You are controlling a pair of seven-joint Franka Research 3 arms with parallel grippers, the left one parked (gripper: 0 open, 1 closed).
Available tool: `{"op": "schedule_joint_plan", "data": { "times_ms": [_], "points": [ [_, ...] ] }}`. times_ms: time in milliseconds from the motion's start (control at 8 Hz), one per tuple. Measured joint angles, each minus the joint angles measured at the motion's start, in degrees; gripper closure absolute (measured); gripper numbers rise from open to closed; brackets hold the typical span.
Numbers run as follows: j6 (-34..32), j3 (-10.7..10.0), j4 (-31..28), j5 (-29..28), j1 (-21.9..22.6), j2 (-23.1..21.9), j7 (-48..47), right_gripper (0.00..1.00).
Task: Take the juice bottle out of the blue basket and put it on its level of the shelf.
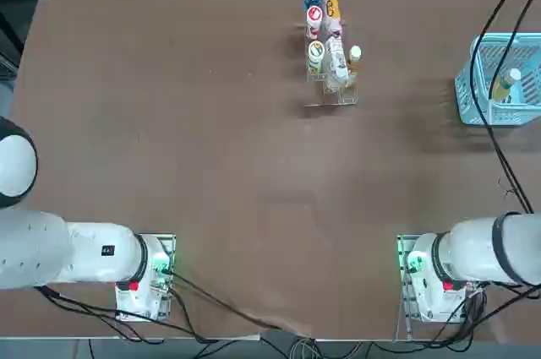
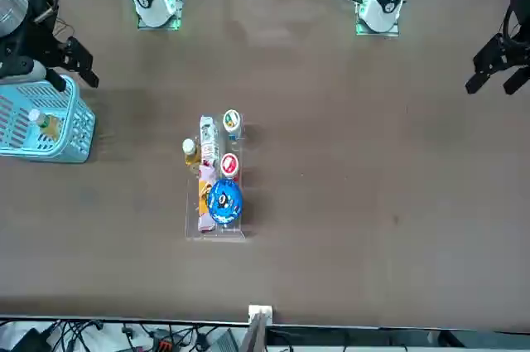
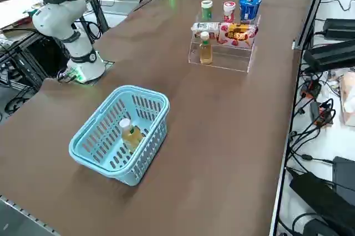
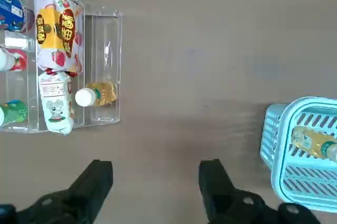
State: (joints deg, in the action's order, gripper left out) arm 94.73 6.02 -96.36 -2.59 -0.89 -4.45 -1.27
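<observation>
While the juice bottle (image 3: 130, 134) lies on its side inside the blue basket (image 3: 145, 99), near the surface's edge on the robot's right, the right hand (image 4: 156, 184) hangs high above the bare brown surface (image 1: 186, 148) with its fingers (image 4: 97, 179) spread apart and holding nothing, well apart from the basket. The bottle looks small, stiff and light, its smooth clear plastic likely a little slippery, so a firm pinch across the round body just below the white cap seems the safest hold; because it lies flat on the lattice floor, it could roll as the fingers close, and the basket walls leave only a top-down approach. It will probably need turning upright before it goes on the shelf (image 3: 222, 58), a thin see-through stepped rack well apart from the basket, whose low front step already carries a matching amber bottle (image 3: 206, 48) with an open place beside it. Behind stand a blue-topped bottle (image 3: 249, 6), a red-lidded bottle (image 3: 228, 9), a green-capped one (image 3: 206, 9) and two printed packets (image 4: 57, 21). The packets show printed characters, but no brand or lettering can be read.
</observation>
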Motion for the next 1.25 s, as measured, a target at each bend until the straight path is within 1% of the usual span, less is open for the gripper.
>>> {"op": "schedule_joint_plan", "data": {
  "times_ms": [250, 500, 750, 875, 1000, 1250],
  "points": [
    [-1.96, 0.00, 0.18, 0.00, 0.00, 0.16, 0.03, 0.00],
    [-2.23, -0.08, 0.20, 0.09, -0.07, 0.21, 0.03, 0.00],
    [-2.64, -1.13, 0.20, 1.24, -0.82, 0.24, 0.03, 0.00],
    [-3.06, -1.67, 0.20, 2.50, -1.96, 0.25, 0.10, 0.00],
    [-3.40, -1.89, 0.19, 3.55, -4.13, 0.30, 2.12, 0.00],
    [-3.45, -2.29, 0.19, 3.95, -10.21, 0.75, 6.79, 0.00]
  ]
}}
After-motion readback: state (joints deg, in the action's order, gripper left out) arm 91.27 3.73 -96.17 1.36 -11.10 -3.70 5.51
